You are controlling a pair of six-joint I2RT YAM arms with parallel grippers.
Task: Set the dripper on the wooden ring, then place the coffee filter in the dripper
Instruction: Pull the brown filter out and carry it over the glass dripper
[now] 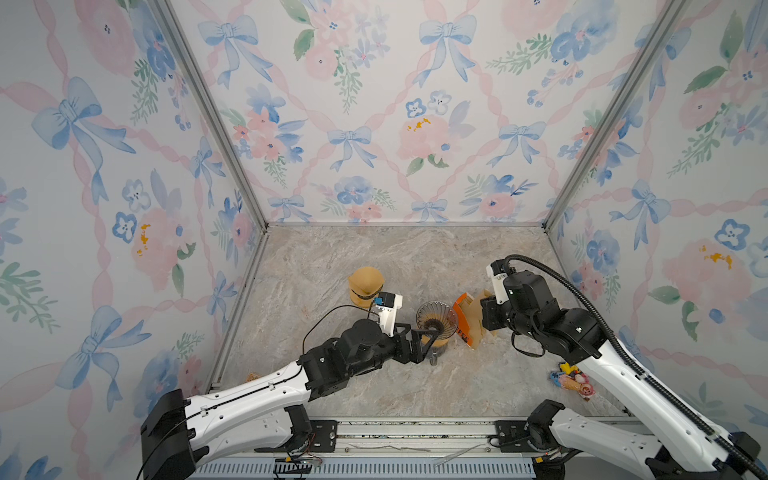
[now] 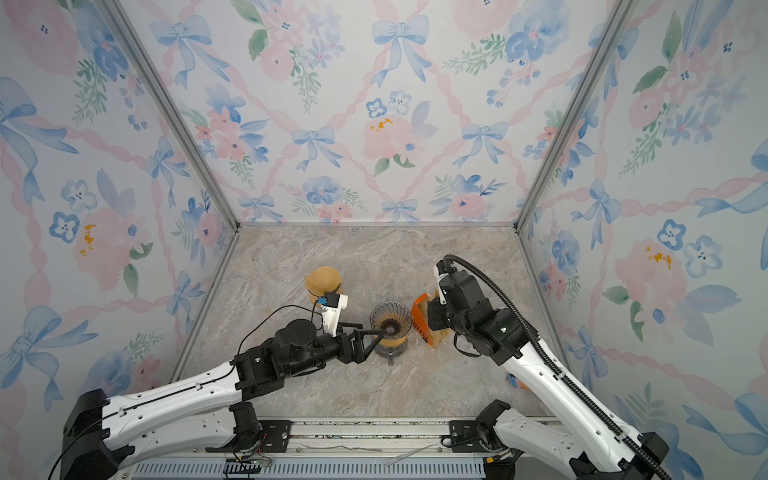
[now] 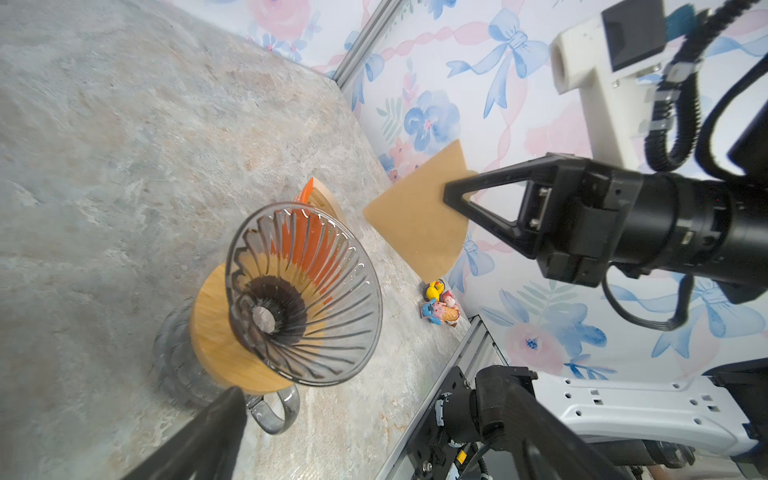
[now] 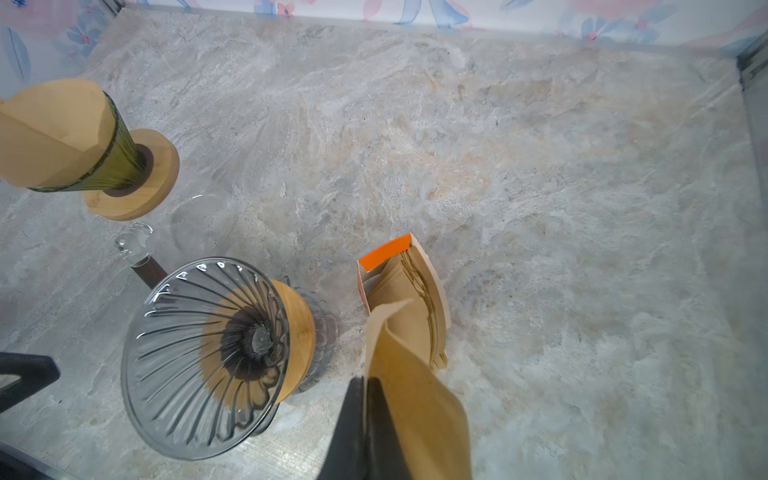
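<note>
The right end effector (image 3: 451, 195) is pinching a coffee filter (image 3: 411, 224) clear of the tabletop (image 4: 540, 166), near the orange filter box (image 4: 384, 254) and beside the glass dripper (image 3: 303, 291). The left end effector (image 1: 430, 343) is standing spread wide at the dripper, gripping nothing.

marble tabletop (image 1: 332, 257): dripper (image 1: 436, 319), filter box (image 1: 464, 322), lined dripper (image 1: 365, 283), toys (image 1: 574, 380)

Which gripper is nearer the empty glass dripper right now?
Left. The left gripper sits open right beside the glass dripper, on its left in both top views. The right gripper is farther off on the other side, shut on a coffee filter above the filter box.
</note>
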